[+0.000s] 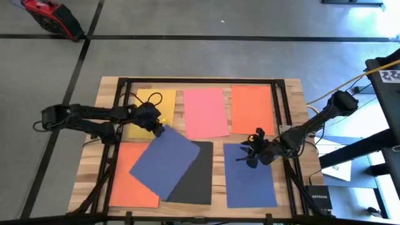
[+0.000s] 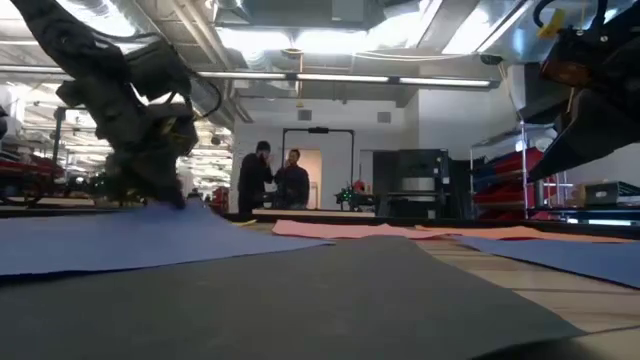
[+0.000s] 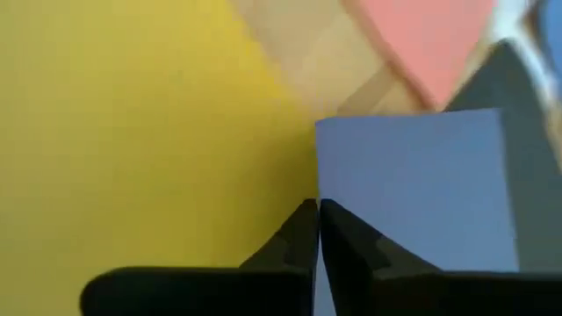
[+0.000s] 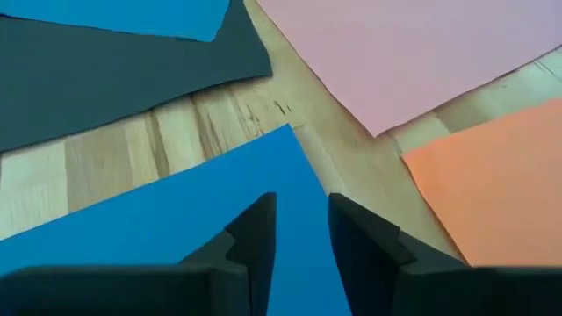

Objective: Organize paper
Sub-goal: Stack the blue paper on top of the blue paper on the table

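Black paper (image 1: 192, 175) lay nearest the low camera, at the bench's (image 1: 294, 125) near edge, its long axis running near to far. Over it a dark blue sheet (image 1: 164, 159) sat skewed, long axis diagonal, top corner toward the yellow sheet (image 1: 140, 106). Left end effector (image 1: 156, 127) pinched that corner, fingers pressed together. Right end effector (image 1: 255, 150) hovered slightly spread over a second blue sheet (image 1: 250, 178).

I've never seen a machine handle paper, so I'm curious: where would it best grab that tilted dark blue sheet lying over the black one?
Probably at the corner of the tilted dark blue paper sheet that overhangs the yellow paper sheet, coming in from the left side. The sheet is thin, so only an edge or corner gives the fingers purchase. The left gripper is already at that corner, shut.
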